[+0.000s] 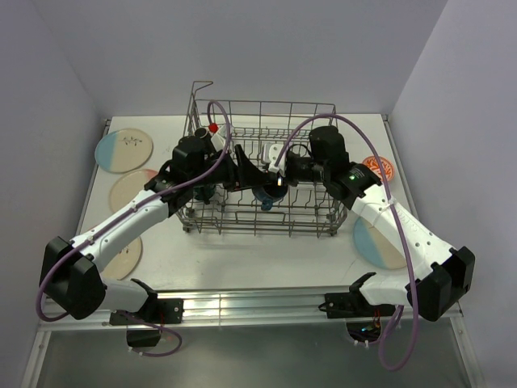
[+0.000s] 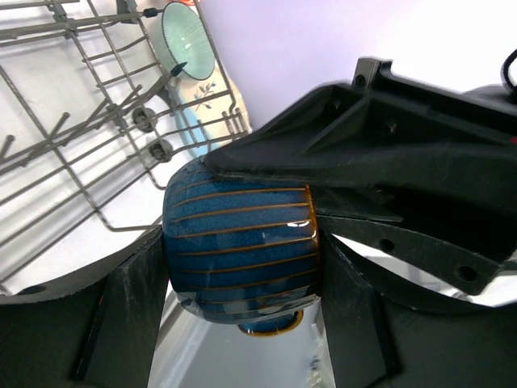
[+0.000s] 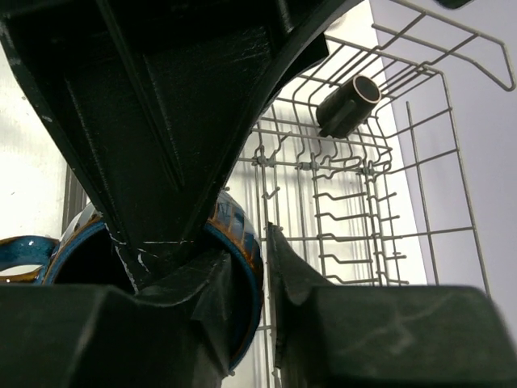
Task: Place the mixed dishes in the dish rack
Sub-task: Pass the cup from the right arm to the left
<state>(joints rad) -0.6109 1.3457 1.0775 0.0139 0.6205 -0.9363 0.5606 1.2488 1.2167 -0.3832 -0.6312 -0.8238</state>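
A teal-blue ribbed mug (image 2: pixel 242 234) hangs over the middle of the grey wire dish rack (image 1: pixel 266 105), where both grippers meet. My left gripper (image 2: pixel 242 271) has a finger against each side of the mug's body. My right gripper (image 3: pixel 262 283) is opening around the mug's rim (image 3: pixel 242 234), one finger inside and one outside. In the top view the mug (image 1: pixel 266 200) shows just below the left gripper (image 1: pixel 255 186) and the right gripper (image 1: pixel 276 181). A black mug (image 3: pixel 347 107) lies in the rack's far corner.
Two-tone plates lie left of the rack (image 1: pixel 123 151), (image 1: pixel 133 190), (image 1: pixel 121 255), and one plate (image 1: pixel 380 241) lies to its right. An orange-red bowl (image 1: pixel 377 167) sits at the right. A pale green bowl (image 2: pixel 182 40) stands beyond the rack's wires, beside a twig-motif plate (image 2: pixel 198 105).
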